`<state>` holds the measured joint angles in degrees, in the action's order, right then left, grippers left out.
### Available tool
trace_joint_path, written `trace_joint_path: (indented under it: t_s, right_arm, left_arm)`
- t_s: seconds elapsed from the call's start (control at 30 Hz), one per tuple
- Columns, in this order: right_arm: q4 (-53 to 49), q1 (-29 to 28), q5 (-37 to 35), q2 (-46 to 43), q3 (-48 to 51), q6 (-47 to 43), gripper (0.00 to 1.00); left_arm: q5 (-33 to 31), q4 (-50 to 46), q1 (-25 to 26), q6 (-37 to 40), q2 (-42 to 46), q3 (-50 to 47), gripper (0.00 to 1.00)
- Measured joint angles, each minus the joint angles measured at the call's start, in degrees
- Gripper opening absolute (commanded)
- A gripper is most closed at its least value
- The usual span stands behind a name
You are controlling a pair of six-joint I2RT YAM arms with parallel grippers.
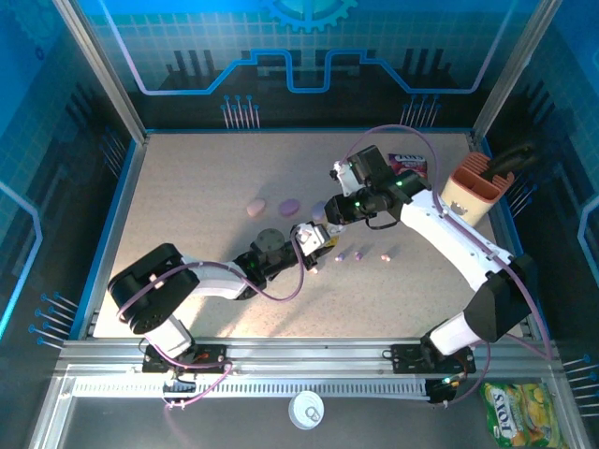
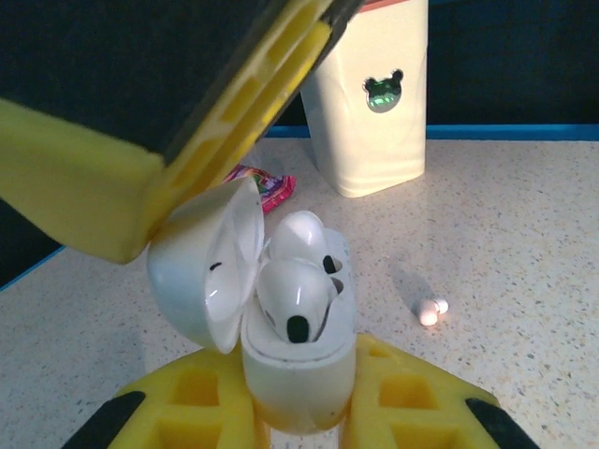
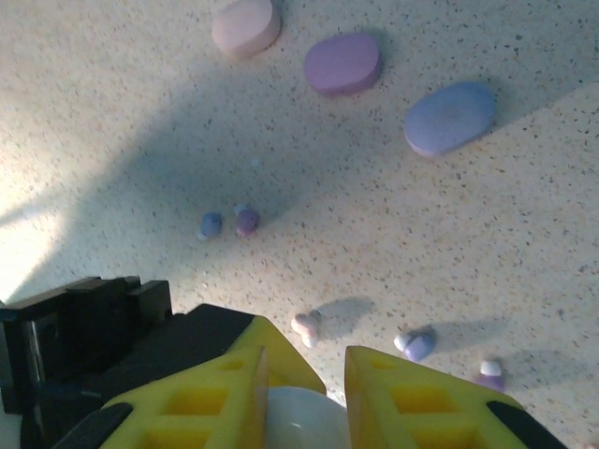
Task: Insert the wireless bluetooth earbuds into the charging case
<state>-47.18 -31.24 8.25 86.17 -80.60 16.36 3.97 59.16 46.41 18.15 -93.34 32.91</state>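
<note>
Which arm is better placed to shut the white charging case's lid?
Right arm: its jaws are at the open lid, while the left arm clamps the glossy white plastic charging case.

A speckled table [image 1: 206, 168], boxed in blue
The top is pale beige with fine dark flecks, edged by a thin blue rim [image 1: 113, 234]. The back wall [image 1: 187, 37] shows a blue grid, a gear [image 1: 309, 9] and circuit lines, and the side walls [image 1: 37, 187] carry similar patterns. Grey metal posts [image 1: 100, 70] slant up at the corners. A slotted rail [image 1: 309, 385] runs along the near edge, where the light falls brightest
</note>
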Motion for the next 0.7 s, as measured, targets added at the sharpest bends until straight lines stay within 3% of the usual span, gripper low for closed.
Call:
trace_joint_path:
  t_s: [0.47,0.57,0.7]
  right_arm:
    - [-4.61,-0.09,-0.74,-5.97,2.32,-4.02,0.3]
    - [-3.43,0.74,-1.07,-10.01,5.18,-5.55,0.39]
    - [-0.13,1.42,1.11,-18.08,10.43,-12.7,0.55]
  left_arm:
    - [0.0,-1.51,0.26,-1.57,0.48,-0.02,0.1]
    - [1.31,-2.47,0.2,-1.73,2.12,-0.15,0.1]
    - [7.91,-6.25,-0.37,-1.73,7.39,-1.29,0.1]
